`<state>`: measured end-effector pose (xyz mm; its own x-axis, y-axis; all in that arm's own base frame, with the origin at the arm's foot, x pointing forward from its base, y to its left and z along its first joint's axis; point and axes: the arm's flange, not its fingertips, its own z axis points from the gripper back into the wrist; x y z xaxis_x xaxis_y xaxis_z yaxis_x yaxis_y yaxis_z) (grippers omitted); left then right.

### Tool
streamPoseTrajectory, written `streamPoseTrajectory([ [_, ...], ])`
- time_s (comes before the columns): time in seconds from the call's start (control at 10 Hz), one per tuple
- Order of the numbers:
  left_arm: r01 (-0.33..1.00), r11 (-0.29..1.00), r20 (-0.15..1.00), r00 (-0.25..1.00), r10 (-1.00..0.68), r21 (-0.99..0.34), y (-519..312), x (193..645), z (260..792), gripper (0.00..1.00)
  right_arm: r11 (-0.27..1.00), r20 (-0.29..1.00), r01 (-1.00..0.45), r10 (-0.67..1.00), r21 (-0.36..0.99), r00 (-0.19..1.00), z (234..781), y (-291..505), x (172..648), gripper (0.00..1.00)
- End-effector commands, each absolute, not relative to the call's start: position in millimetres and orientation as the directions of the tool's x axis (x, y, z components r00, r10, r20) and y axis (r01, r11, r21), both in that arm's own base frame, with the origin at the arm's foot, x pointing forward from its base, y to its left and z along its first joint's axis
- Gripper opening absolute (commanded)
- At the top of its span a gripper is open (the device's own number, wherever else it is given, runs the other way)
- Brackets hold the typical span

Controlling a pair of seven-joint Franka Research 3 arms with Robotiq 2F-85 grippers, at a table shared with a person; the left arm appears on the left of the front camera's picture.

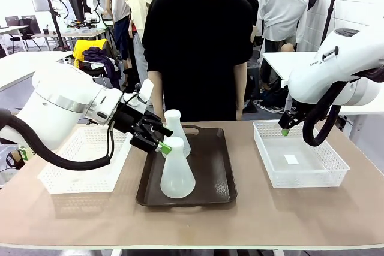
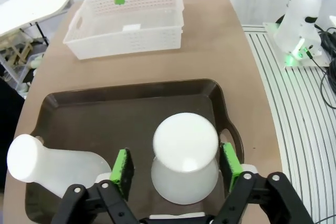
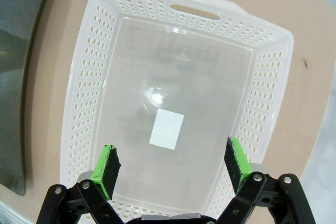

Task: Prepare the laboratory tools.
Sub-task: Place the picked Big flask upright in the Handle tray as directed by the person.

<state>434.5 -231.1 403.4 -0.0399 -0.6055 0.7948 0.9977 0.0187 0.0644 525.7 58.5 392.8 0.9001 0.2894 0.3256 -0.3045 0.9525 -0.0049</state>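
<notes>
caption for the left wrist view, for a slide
Left tool open around the near flask's neck on the brown tray.

Two conical flasks, frosted translucent white, each with a wide flat base tapering to a narrow neck. Both stand upright on the dark brown tray (image 1: 213, 178) at table centre. The near flask (image 1: 177, 172) occupies the tray's 7 o'clock area, mouth uppermost, no visible contents. The far flask (image 1: 175, 130) stands at about 11 o'clock on the tray, just behind the near one and partly overlapped by it in the front view. Neither is tilted or toppled.

In the left wrist view, near flask (image 2: 185, 156), far flask (image 2: 50, 163).
</notes>
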Motion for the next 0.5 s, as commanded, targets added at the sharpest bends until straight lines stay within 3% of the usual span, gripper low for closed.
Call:
streamPoseTrajectory([
  [0.0, 0.996, 0.043, 0.816, -0.04, -0.576, 0.079, -226, 442, 398, 1.0, 0.952, 0.32, -0.305, 0.291, -0.007, 0.901, 393, 57, 525, 1.0],
  [0.4, 0.997, 0.055, 0.785, 0.083, -0.614, -0.062, -206, 444, 396, 1.0, 0.952, 0.32, -0.305, 0.291, -0.007, 0.901, 393, 57, 525, 1.0],
])
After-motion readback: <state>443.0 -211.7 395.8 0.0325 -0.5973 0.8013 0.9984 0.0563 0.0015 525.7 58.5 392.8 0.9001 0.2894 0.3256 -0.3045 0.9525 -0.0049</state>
